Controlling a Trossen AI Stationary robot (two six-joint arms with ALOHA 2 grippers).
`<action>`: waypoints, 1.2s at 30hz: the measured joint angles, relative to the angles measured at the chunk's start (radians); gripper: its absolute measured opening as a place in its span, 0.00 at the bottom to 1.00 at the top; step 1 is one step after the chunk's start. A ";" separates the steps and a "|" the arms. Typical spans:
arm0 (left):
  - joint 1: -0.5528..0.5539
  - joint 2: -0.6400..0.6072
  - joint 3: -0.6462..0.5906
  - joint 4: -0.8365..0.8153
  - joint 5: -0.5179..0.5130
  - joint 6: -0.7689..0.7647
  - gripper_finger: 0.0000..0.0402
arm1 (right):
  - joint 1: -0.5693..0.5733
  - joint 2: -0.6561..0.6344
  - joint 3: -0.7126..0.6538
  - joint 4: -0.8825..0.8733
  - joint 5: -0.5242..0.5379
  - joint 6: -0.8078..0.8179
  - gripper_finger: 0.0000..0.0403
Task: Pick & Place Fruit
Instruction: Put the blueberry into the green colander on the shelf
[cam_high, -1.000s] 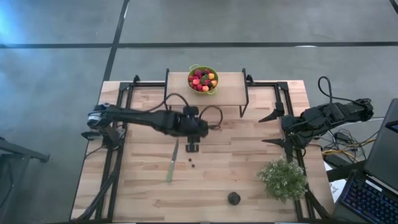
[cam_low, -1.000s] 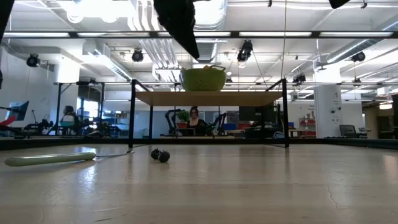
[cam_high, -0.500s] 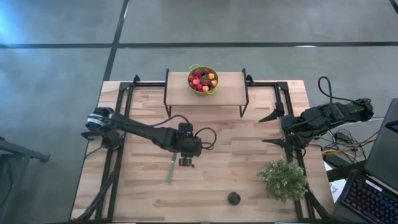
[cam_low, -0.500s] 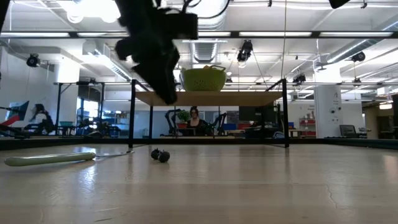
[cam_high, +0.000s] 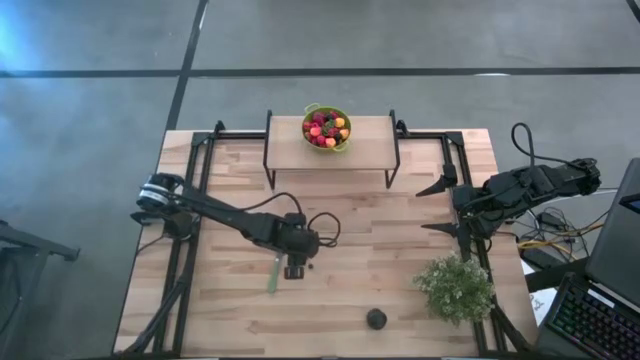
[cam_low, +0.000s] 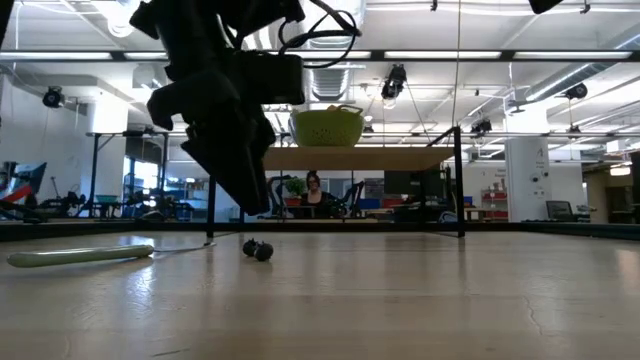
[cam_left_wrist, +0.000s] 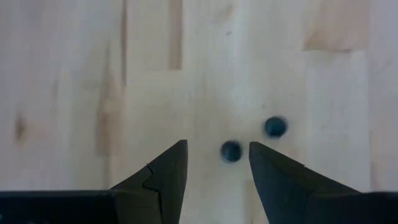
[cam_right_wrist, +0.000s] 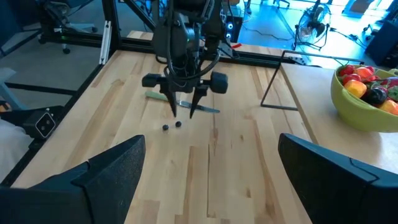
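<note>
Two small dark berries (cam_left_wrist: 231, 151) (cam_left_wrist: 275, 127) lie on the wooden table, also seen in the low view (cam_low: 257, 249). My left gripper (cam_left_wrist: 217, 144) hangs open just above them, pointing steeply down, with one berry below the gap between its fingers; it touches nothing. From the high view it stands mid-table (cam_high: 293, 268). A green bowl (cam_high: 326, 128) filled with red, dark and orange fruit sits on a raised shelf at the far edge. One bigger dark round fruit (cam_high: 376, 319) rests near the front edge. My right gripper (cam_high: 433, 207) waits open at the right.
A slim green-handled knife (cam_high: 275, 272) lies just left of my left gripper. A bushy pale-green plant (cam_high: 456, 288) stands at the near right. The shelf's black legs (cam_high: 268, 165) stand on the table's far half. A laptop (cam_high: 600, 315) sits off the right edge.
My left gripper has come down and toward the table's near edge, a little to the left, tipping more steeply downward, until it hangs over the two dark berries. Its fingers have stayed apart. The berries have not moved.
</note>
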 joint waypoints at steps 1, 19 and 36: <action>-0.003 0.000 -0.012 0.029 0.009 0.000 0.44 | 0.000 0.000 0.000 0.000 0.000 0.000 0.90; -0.027 0.000 -0.166 0.273 0.025 0.015 0.44 | 0.000 0.000 0.000 0.000 0.000 0.000 0.90; -0.026 0.001 -0.251 0.409 0.004 0.001 0.44 | 0.000 0.000 0.000 0.000 0.000 0.000 0.90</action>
